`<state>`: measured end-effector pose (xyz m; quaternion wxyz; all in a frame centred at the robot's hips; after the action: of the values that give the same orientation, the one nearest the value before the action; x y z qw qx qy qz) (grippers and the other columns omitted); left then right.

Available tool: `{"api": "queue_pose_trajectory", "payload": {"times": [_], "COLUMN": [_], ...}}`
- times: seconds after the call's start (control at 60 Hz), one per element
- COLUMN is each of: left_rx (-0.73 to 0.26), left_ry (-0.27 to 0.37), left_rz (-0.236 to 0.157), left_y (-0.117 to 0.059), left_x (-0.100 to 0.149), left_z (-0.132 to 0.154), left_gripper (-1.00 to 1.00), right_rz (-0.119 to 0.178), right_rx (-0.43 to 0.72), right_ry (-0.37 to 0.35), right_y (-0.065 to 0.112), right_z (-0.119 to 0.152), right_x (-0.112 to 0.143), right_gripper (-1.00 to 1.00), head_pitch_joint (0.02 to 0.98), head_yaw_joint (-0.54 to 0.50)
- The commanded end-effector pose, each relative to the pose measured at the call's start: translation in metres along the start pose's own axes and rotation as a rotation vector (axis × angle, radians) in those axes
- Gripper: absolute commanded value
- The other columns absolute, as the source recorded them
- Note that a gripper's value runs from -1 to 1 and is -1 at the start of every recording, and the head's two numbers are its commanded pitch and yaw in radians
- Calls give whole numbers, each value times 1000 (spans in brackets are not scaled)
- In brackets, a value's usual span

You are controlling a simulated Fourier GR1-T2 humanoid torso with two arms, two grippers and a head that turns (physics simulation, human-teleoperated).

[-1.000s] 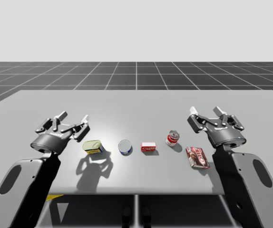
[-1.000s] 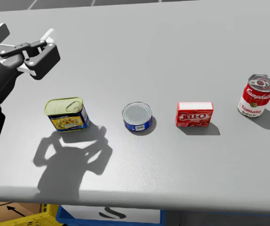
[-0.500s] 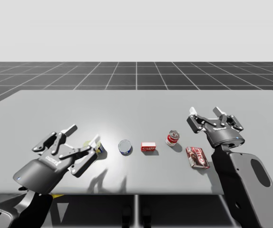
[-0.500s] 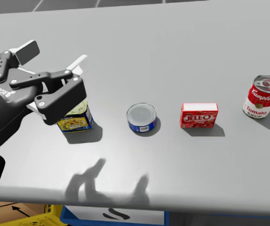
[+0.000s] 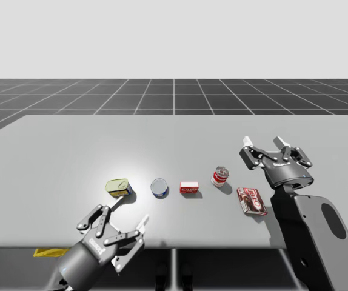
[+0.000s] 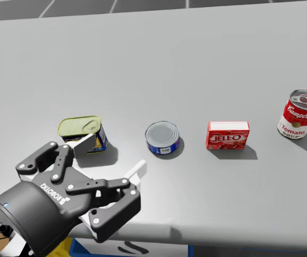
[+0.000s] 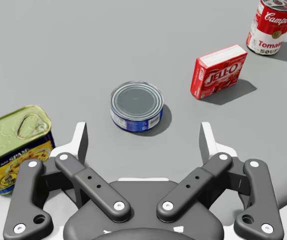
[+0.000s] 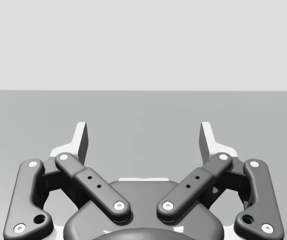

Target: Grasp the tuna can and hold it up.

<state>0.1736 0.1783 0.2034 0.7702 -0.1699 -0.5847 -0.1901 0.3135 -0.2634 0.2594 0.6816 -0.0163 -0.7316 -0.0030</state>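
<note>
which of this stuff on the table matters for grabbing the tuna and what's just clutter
For the job: short blue tuna can; left gripper, open, facing it.
Lying about: yellow-topped rectangular can; red box; red-and-white can; flat dark red box.

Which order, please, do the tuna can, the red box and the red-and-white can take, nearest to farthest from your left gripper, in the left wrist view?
1. Tuna can, just ahead of my left gripper.
2. Red box, farther ahead.
3. Red-and-white can, beyond the box.
</note>
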Motion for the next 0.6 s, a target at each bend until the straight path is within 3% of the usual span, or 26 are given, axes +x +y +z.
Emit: {"api": "queue_pose_trajectory", "payload": {"times": [0.017, 0.517, 0.6], "left_rx": [-10, 39, 45], "left_ry": [40, 100, 104], "left_rz": [11, -10, 8], "left_y": [-9, -2, -1], "left_x": [-25, -34, -31], "left_z": [-14, -83, -92], "left_gripper": [-1000, -1000, -1000], "right_rz": [0, 1, -1], "right_rx": [-1, -18, -19], "right_ry": [1, -3, -4], "right_y": [-1, -2, -3], "right_z": [0, 1, 1], "right_x": [0, 1, 1], "right_gripper": [-1000, -1000, -1000], "head_pitch_joint": [857, 857, 855], "head_yaw_joint": [133, 126, 122]}}
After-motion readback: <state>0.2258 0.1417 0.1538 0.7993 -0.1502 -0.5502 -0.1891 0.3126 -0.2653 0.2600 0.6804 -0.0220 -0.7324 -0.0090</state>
